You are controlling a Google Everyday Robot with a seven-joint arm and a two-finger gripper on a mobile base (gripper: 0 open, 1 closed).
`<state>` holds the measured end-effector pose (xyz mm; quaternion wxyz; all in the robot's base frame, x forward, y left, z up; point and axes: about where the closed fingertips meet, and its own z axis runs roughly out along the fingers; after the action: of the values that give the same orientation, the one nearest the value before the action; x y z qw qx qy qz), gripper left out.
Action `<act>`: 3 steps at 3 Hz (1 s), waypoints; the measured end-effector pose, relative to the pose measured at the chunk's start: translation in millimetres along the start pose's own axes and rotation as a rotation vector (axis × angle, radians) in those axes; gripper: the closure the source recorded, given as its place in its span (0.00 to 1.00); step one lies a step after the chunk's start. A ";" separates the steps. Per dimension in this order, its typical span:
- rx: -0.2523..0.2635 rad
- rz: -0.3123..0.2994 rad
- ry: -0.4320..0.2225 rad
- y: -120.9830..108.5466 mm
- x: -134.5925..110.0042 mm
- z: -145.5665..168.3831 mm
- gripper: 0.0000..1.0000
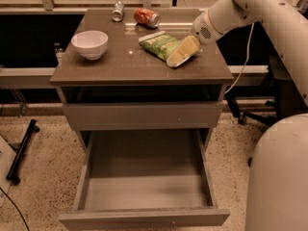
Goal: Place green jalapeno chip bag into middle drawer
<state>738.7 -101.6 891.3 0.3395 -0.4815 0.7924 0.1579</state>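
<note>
The green jalapeno chip bag lies flat on the bench toward its back right, and our hand sits at the bag's right edge, seemingly touching it, though we cannot tell how far open, while the middle drawer stands pulled out below.

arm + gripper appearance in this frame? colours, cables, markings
Arm: glossy white rounded tubular links, a dotted grille on the wrist, thin white cable hanging beside it. Gripper: pale yellow wedge, at the right end of the green jalapeno chip bag.
</note>
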 end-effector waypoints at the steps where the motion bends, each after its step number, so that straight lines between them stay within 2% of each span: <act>1: -0.016 0.040 0.018 -11.7 0.7 20.1 0.00; 3: -0.063 0.105 0.061 -19.9 6.4 53.3 0.00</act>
<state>774.6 -84.7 850.1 0.2914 -0.4543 0.8211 0.1856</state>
